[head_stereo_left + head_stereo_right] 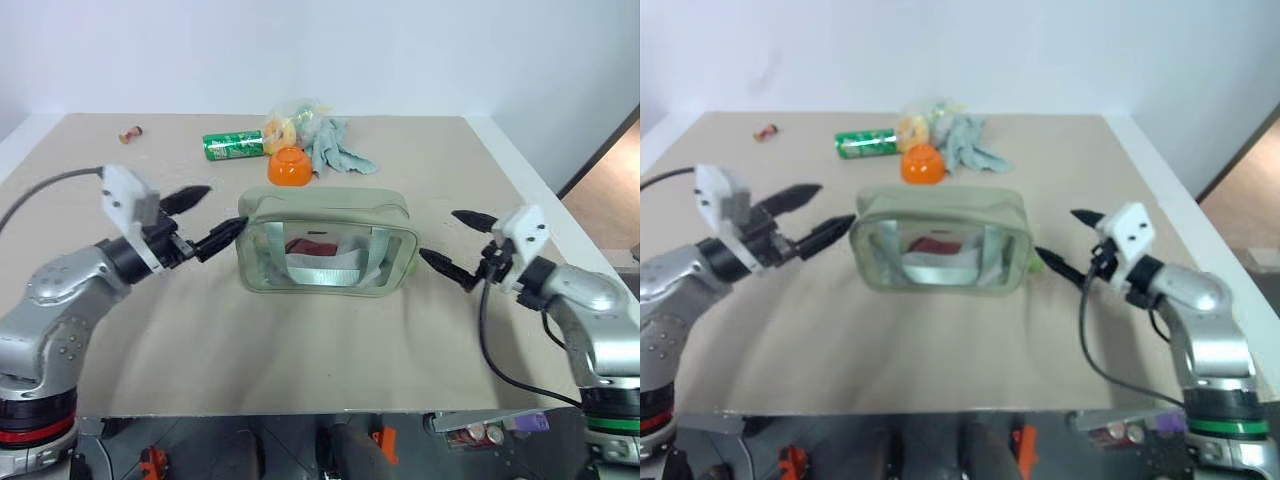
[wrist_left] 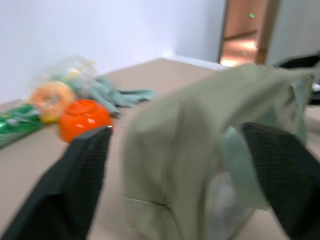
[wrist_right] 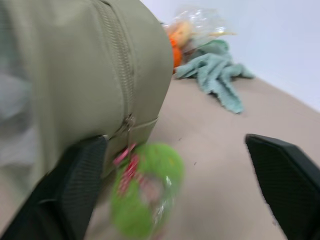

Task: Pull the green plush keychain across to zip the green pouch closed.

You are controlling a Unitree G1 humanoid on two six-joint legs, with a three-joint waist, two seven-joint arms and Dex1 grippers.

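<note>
Both grippers gape wide, holding nothing: the left gripper [image 1: 204, 218] at one end of the green pouch [image 1: 325, 243], the right gripper [image 1: 457, 243] at the other. The green plush keychain [image 3: 145, 190] dangles at the right-hand end; something red [image 1: 300, 246] lies inside.

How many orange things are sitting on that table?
2: an orange bowl just behind the green pouch, and an orange-yellow ring in a clear bag behind it. More may be hidden.
</note>
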